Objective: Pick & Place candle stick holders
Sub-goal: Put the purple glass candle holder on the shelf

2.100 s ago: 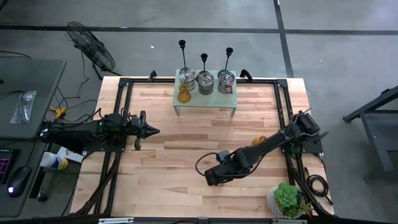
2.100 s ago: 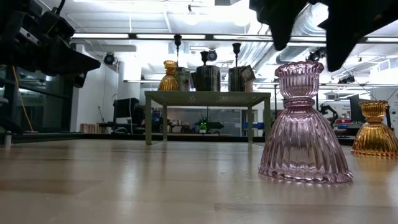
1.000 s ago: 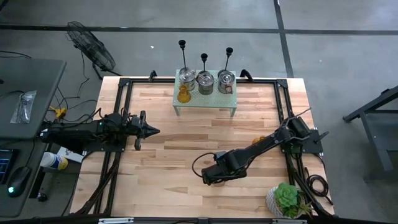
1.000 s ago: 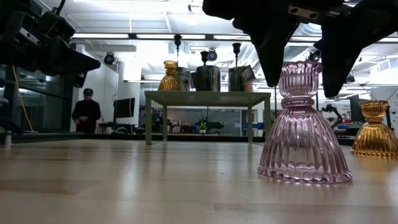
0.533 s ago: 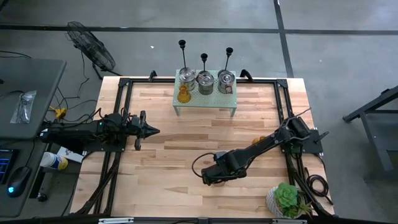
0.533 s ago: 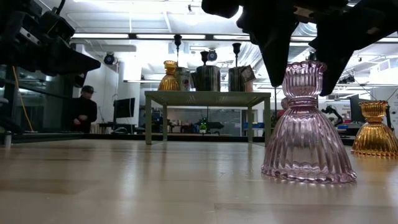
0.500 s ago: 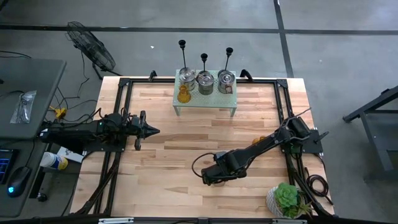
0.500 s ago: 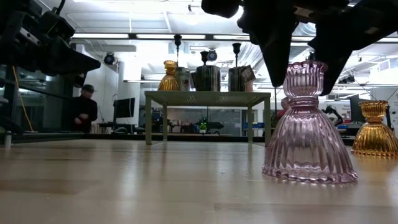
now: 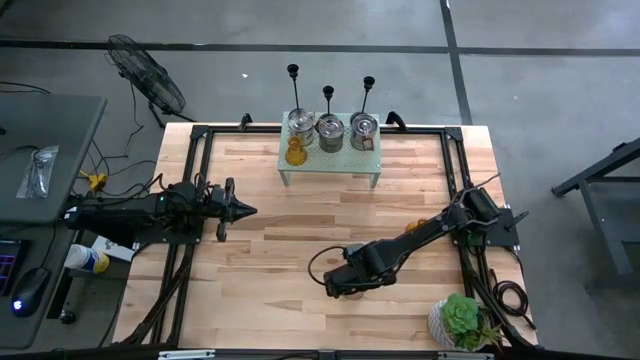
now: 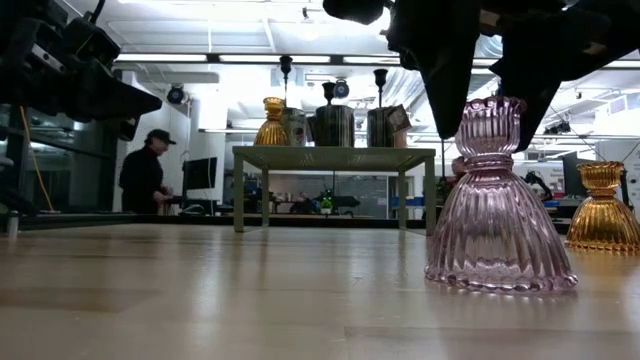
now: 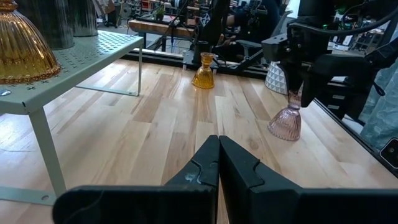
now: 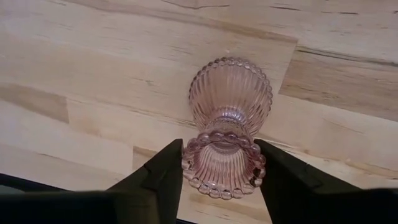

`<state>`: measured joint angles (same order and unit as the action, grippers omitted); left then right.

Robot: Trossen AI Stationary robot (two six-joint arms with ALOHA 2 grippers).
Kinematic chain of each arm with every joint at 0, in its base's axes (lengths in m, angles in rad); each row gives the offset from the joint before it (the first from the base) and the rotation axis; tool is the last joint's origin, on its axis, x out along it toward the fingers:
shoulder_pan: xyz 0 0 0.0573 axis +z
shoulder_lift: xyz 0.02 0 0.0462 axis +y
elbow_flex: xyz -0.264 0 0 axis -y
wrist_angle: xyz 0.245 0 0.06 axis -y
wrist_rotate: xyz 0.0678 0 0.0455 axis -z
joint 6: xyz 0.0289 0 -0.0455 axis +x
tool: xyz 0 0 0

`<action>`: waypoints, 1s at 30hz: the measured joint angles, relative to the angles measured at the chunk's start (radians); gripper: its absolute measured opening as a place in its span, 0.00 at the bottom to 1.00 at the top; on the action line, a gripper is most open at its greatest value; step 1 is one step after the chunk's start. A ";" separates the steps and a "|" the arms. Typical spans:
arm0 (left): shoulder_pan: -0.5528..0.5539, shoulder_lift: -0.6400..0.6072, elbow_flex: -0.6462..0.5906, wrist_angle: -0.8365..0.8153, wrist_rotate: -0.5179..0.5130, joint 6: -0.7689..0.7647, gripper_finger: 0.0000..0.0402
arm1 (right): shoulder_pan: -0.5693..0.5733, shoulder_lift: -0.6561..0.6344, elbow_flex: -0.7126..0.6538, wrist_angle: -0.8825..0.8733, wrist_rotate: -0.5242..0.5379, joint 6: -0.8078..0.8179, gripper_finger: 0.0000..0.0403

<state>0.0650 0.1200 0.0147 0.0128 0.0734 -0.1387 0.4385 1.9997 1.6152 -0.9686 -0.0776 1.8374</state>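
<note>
A pink ribbed glass candle holder (image 10: 500, 215) stands on its wide base near the table's near middle; it also shows in the left wrist view (image 11: 286, 121). My right gripper (image 9: 340, 283) is above it and shut on its cup top. My left gripper (image 9: 245, 210) is shut and empty at the table's left. An amber glass holder (image 10: 603, 210) stands on the table at the right. Three thin black candlesticks (image 9: 328, 95) stand on a pale green shelf (image 9: 330, 165) at the far edge. My right gripper pinches the pink holder's beaded cup top (image 12: 189, 165) between its two fingers (image 12: 163, 171), one on each side. The fingers come from above, pointing down. The holder stays upright, and its base (image 10: 500, 280) looks to be on the table.
The shelf carries three metal tins (image 9: 330, 130) and a second amber holder (image 9: 295, 153). A potted plant (image 9: 462, 322) stands at the near right corner. A person (image 10: 145, 180) is in the room beyond the table. Bare wood lies between the arms.
My right gripper's fingers have closed in on the pink holder's cup top, from standing apart on either side to touching it. The holder has slid a little toward the table's right and stays upright.
</note>
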 joint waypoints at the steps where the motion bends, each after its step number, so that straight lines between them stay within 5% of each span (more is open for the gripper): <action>1: 0.000 0.000 0.000 0.000 0.000 0.000 0.00 | 0.000 -0.002 0.000 0.000 0.000 -0.002 0.41; 18: 0.000 0.000 0.000 0.000 0.000 0.000 0.00 | -0.030 -0.113 -0.002 -0.004 0.027 -0.121 0.39; 30: 0.000 0.000 0.000 0.000 0.000 0.000 0.00 | -0.138 -0.222 -0.001 -0.022 0.025 -0.347 0.39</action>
<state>0.0651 0.1201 0.0147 0.0125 0.0737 -0.1387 0.3005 1.7780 1.6138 -0.9909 -0.0528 1.4904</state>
